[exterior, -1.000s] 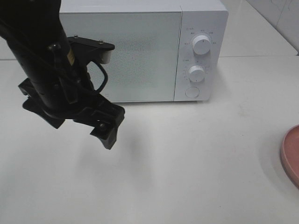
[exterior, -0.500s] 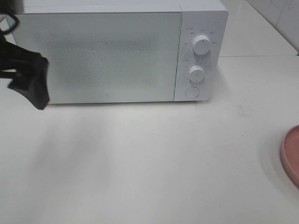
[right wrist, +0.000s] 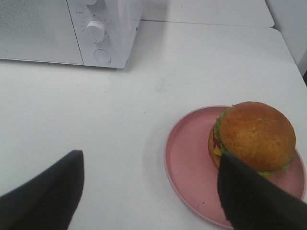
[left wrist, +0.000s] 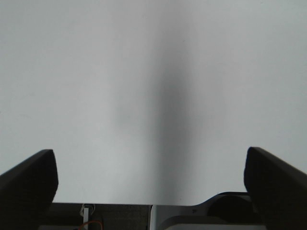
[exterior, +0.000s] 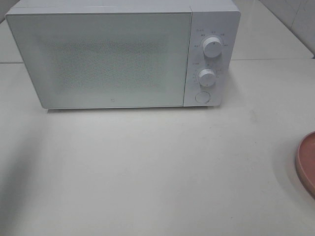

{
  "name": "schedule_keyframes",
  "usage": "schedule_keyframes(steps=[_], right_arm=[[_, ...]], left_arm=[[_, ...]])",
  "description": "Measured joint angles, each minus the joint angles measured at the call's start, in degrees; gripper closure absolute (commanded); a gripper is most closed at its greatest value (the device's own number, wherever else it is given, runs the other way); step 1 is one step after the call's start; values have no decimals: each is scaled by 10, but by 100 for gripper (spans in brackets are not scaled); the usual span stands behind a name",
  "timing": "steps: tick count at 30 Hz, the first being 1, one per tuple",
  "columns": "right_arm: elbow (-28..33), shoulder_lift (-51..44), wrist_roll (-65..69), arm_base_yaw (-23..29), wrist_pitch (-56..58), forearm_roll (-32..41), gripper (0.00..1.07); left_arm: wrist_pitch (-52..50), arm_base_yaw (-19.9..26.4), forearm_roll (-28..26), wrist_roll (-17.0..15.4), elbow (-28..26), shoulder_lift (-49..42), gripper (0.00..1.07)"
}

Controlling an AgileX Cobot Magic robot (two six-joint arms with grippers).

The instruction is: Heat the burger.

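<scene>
microwave [exterior: 113, 56]: white, door closed, two knobs [exterior: 212, 47] and round button [exterior: 202, 97] | pink plate [exterior: 306, 164]: at table [exterior: 162, 172] right edge

The burger [right wrist: 253, 136] sits on a pink plate [right wrist: 187, 163], apparently untouched by the spread right hand [right wrist: 148, 191].

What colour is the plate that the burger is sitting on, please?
Pink; the plate under the burger shows best in the right wrist view.
</scene>
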Motion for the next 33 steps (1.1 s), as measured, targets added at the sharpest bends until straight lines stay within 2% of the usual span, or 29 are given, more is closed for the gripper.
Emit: schedule_keyframes(steps=[1,3,5,6,8,11,12,14,15,17,19,22,24,33], right_arm=[[0,0,0,0,0,0,31],[0,0,0,0,0,0,31],[0,0,0,0,0,0,31],[0,0,0,0,0,0,31],[0,0,0,0,0,0,31],[0,0,0,0,0,0,31],[0,0,0,0,0,0,31],[0,0,0,0,0,0,31],[0,0,0,0,0,0,31],[0,0,0,0,0,0,31],[0,0,0,0,0,0,31],[0,0,0,0,0,0,31],[0,0,0,0,0,0,31],[0,0,0,0,0,0,31]], left_arm=[[1,15,0,2,35,-25,9],[1,18,0,3,49,-39,9],[1,21,0,4,97,-81,9],[1,21,0,4,97,-81,9],[1,21,0,4,162,-134,9],[2,21,0,4,178,-148,9],[1,21,1,4,207,-176,9],[-2,21,1,5,222,-192,9],[-10,21,1,6,250,-222,9],[-16,21,1,6,261,-240,9],[-57,21,1,7,305,-316,9],[-62,21,1,8,310,-336,9],[-74,21,5,9,312,-407,9],[-76,21,5,9,315,-546,9]])
